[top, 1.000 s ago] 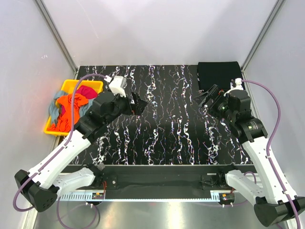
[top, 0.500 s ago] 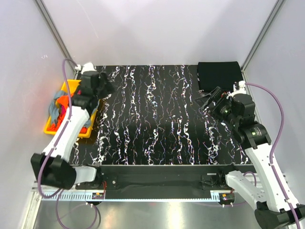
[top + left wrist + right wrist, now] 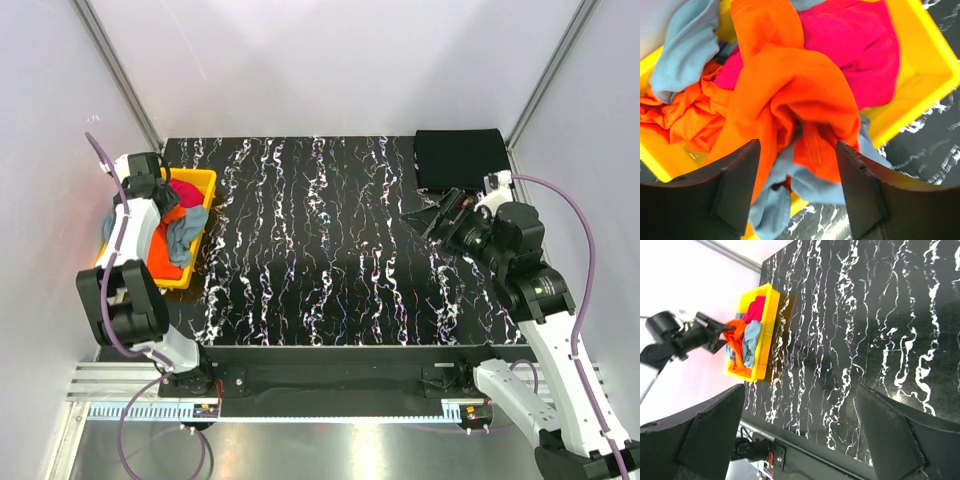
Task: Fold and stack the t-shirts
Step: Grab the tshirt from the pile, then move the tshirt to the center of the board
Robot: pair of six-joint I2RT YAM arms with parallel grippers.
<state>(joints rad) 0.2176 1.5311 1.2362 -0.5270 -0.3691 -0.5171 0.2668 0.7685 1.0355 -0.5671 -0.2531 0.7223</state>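
Left wrist view is showing your left gripper (image 3: 797,150) hovering over the yellow bin (image 3: 925,65), fingers spread wide and holding nothing. A raised fold of the orange t-shirt (image 3: 790,85) is lying just beyond the gap between them. This shirt is sitting on top of the heap, tangling with a magenta t-shirt (image 3: 855,55) and a grey-blue t-shirt (image 3: 685,50). The cloth is looking light, soft and limp, so it will probably be dragging its neighbours along; the bunched orange ridge is likely offering you the cleanest pinch. The bin is standing at the desk's left edge, near the far left corner. A black t-shirt (image 3: 458,157) is lying flat at the far right corner. Your right gripper (image 3: 800,400) is hanging near the right edge, fingers wide and empty. The desk (image 3: 320,260) is showing black with white marbling, and pale walls (image 3: 330,60) are enclosing it on three sides.
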